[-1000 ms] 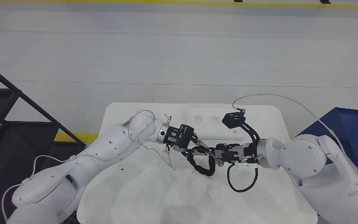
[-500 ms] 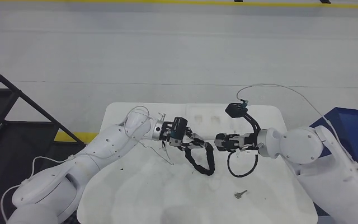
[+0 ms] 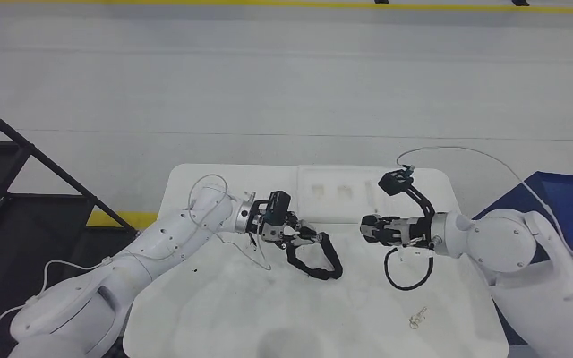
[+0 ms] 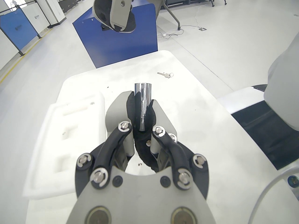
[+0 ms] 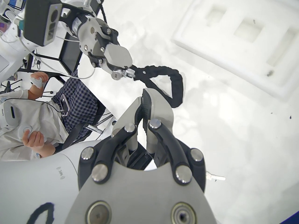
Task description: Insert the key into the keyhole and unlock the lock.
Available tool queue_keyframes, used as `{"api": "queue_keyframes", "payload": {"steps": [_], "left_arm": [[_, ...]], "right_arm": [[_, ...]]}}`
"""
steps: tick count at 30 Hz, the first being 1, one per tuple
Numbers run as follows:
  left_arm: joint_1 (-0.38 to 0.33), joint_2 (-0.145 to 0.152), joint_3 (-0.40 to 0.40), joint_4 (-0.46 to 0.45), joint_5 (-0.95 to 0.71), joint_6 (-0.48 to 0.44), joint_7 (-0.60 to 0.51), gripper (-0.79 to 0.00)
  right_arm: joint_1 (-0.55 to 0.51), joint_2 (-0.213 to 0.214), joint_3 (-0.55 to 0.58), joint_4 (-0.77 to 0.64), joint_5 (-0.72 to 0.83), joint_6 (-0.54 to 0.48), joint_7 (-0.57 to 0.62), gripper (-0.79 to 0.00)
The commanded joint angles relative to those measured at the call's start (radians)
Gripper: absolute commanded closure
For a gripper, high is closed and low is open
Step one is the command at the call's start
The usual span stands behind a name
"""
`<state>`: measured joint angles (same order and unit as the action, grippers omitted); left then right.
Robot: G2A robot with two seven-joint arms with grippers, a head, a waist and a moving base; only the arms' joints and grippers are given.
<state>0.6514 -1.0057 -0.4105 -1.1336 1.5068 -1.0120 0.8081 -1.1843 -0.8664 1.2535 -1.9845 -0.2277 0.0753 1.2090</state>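
The lock is a chrome cylinder (image 4: pixel 143 99) on a black fabric-covered cable loop (image 3: pixel 315 257). My left gripper (image 3: pixel 292 235) is shut on the cylinder over the table's middle, with the loop (image 5: pixel 168 83) hanging from it toward the right arm. My right gripper (image 3: pixel 366 228) is shut on nothing and hovers a short way right of the loop, apart from it. The small silver key (image 3: pixel 416 317) lies loose on the table near the front right corner, also seen as the key (image 4: pixel 165 74) and the key (image 5: pixel 216 177).
A white foam tray (image 3: pixel 340 190) with rectangular recesses sits at the back of the white table (image 3: pixel 224 304). A thin black wire loop (image 3: pixel 407 271) hangs under the right wrist. A blue cabinet (image 4: pixel 121 40) stands beyond the table's right edge.
The right gripper has drawn back to the right, away from the lock. The key now lies on the table at the front right. The left gripper with the lock shifted slightly left.
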Motion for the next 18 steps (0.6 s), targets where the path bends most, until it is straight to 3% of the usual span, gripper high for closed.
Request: {"api": "queue_keyframes", "payload": {"steps": [1,11,18], "left_arm": [[0.008,0.007,0.006,-0.004,-0.014,0.000,0.000,0.000],[0.027,0.047,0.033,-0.047,-0.080,0.000,0.000,0.000],[0.023,0.076,0.055,-0.079,-0.110,0.000,0.000,0.000]], "right_arm": [[-0.024,0.007,0.017,0.008,-0.030,-0.006,0.038,0.000],[-0.179,0.035,0.114,0.087,-0.087,0.091,0.101,0.000],[-0.275,0.041,0.133,0.125,-0.058,0.096,0.086,0.000]]}}
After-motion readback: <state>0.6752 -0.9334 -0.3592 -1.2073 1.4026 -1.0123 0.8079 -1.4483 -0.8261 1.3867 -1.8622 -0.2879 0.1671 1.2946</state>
